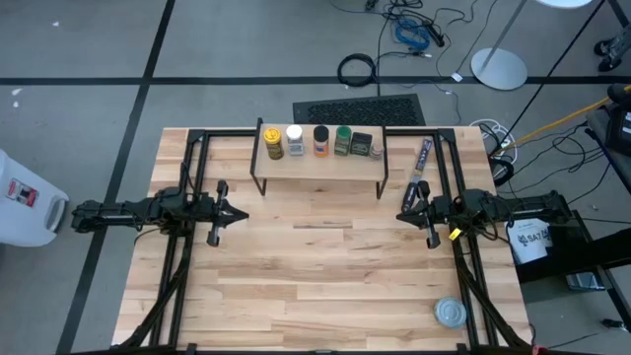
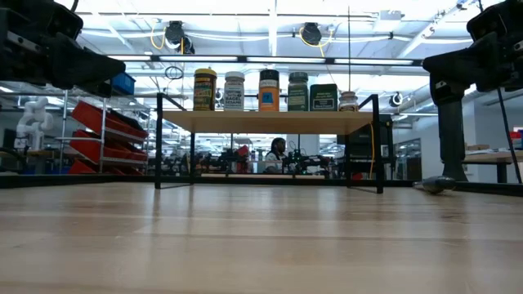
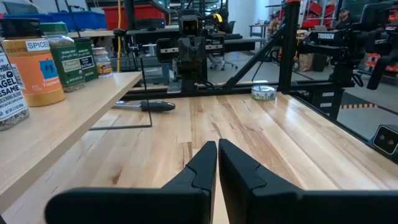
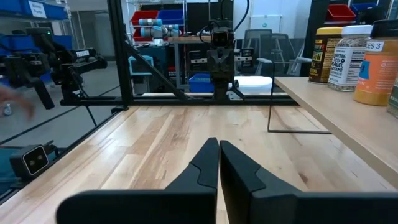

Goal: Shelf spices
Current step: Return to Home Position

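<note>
Reading left to right from my remote station: the left gripper (image 1: 240,211) hangs over the left half of the table (image 1: 325,286), a butcher-block top of pale glued strips. It points inward, its two dark wedge-shaped fingers (image 3: 199,168) pressed together on nothing. At the middle of the table's rear edge stands the shelf (image 1: 317,170), a smooth light wooden plank on thin black metal legs. All six spices stand upright in one close row along the plank's rear edge. At the left end is a yellow-lidded jar (image 1: 273,141) with a yellow label, then a white-lidded jar (image 1: 295,140) of speckled seasoning. Next come an orange bottle (image 1: 320,140) with a dark cap, a clear-walled green-lidded jar (image 1: 342,140) and a dark square tin (image 1: 361,143) with a green label. A small clear jar (image 1: 376,149) closes the right end. Just right of the shelf, near the rear right corner, lies a long thin black-handled tool (image 1: 422,163). The right gripper (image 1: 399,215) hangs over the right half, facing its partner, its fingers (image 4: 239,171) likewise clenched and empty. A flat round silver tin (image 1: 451,313) lies near the front right corner.
</note>
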